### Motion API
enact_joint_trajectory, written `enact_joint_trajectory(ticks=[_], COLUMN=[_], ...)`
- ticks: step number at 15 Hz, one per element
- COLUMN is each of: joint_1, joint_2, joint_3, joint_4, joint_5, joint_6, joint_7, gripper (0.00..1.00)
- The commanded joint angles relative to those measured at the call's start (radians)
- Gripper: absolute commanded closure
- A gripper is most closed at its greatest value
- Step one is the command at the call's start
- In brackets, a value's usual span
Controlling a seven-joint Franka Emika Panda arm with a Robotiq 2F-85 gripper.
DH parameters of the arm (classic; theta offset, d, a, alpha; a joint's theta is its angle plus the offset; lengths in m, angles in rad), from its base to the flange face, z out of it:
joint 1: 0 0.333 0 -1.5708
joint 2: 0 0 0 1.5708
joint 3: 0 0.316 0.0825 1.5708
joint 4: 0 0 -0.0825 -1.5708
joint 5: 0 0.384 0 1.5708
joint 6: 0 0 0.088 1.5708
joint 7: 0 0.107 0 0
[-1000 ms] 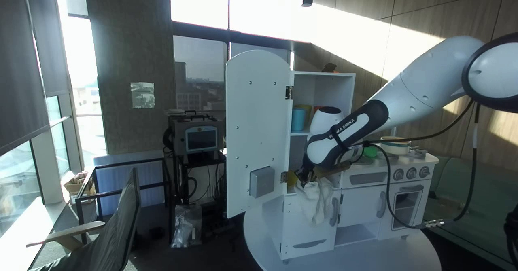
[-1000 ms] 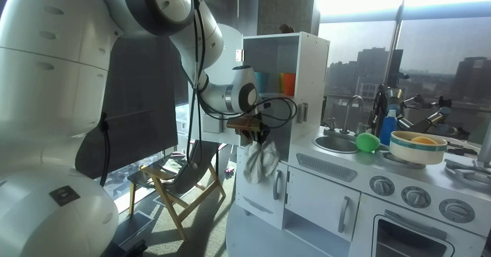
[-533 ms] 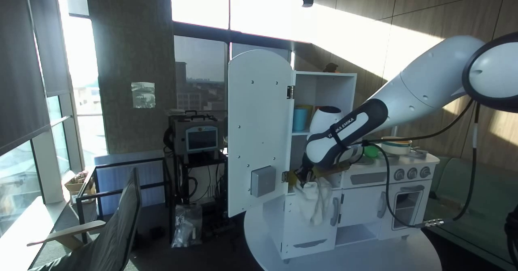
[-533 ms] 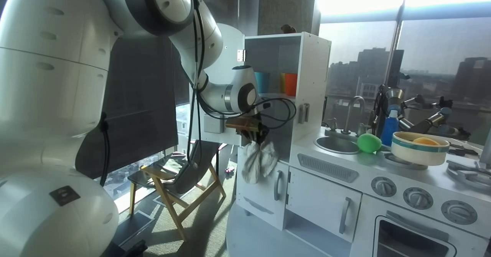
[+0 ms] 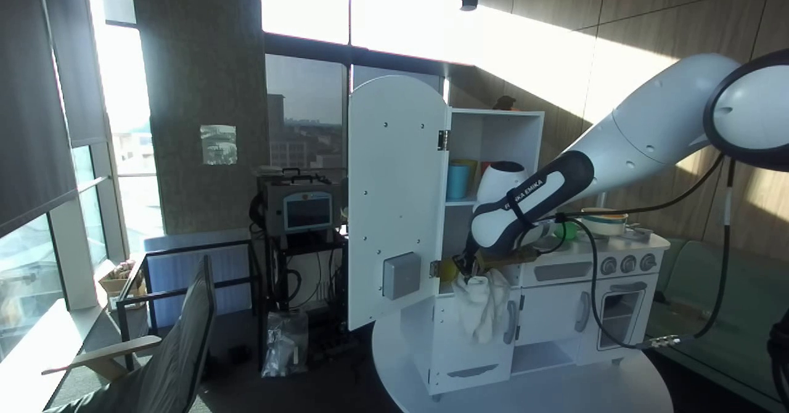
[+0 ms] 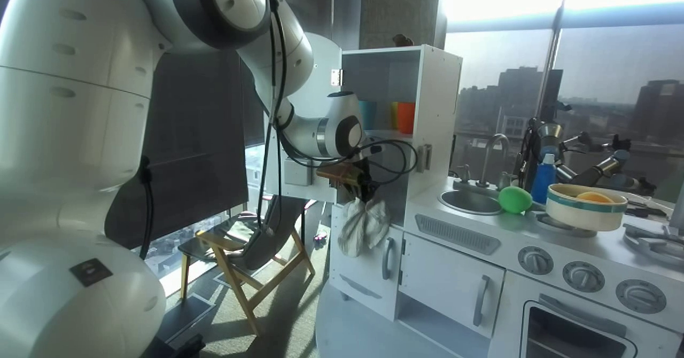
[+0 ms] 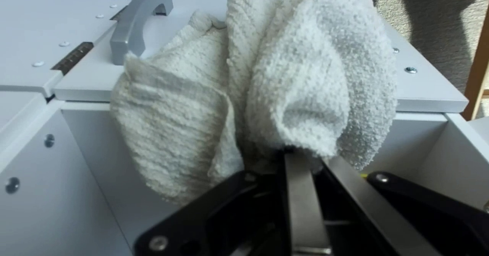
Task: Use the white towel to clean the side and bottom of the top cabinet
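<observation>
Gripper (image 7: 312,157) pinching white towel (image 7: 301,88), tips buried in folds, yellow object (image 5: 447,271) behind partly hidden

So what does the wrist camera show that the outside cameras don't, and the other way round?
Only the wrist view: the weave of the white towel, close enough to make out, plus two dark screw heads at lower left.

In both exterior views only: the jointed arm, the blue cup, the green object and the cream bowl.

Shared: the white towel held in the fingers, with a grey door handle near it.
</observation>
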Motion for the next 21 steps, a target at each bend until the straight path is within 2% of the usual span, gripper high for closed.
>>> enact_joint_trajectory(ticks=[1,4,6,10,12,16,17,18,21], joint_1=[0.011,0.02,0.005,-0.022,-0.053,-0.143,-0.126,-0.174,-0.221], joint_2=[-0.139,-0.179,-0.214,-0.376,-0.48,-0.685,-0.733,-0.76,-0.794], joint_3=[-0.063,-0.085,-0.061,-0.037,-0.012,0.059,0.038,0.068,0.05], joint_4=[-0.04,-0.1,-0.143,-0.204,-0.21,-0.213,-0.2,-0.184,-0.124], joint_5=[-0.06,-0.105,-0.073,-0.124,-0.143,-0.169,-0.18,-0.162,-0.14], joint_6=[0.022,0.048,0.018,0.002,-0.102,-0.477,-0.566,-0.623,-0.712], joint_7=[0.096,0.179,0.127,0.133,0.165,0.202,0.224,0.222,0.236], gripper=[0.95,0.95,0.95,0.96,0.97,0.98,0.98,0.98,0.98])
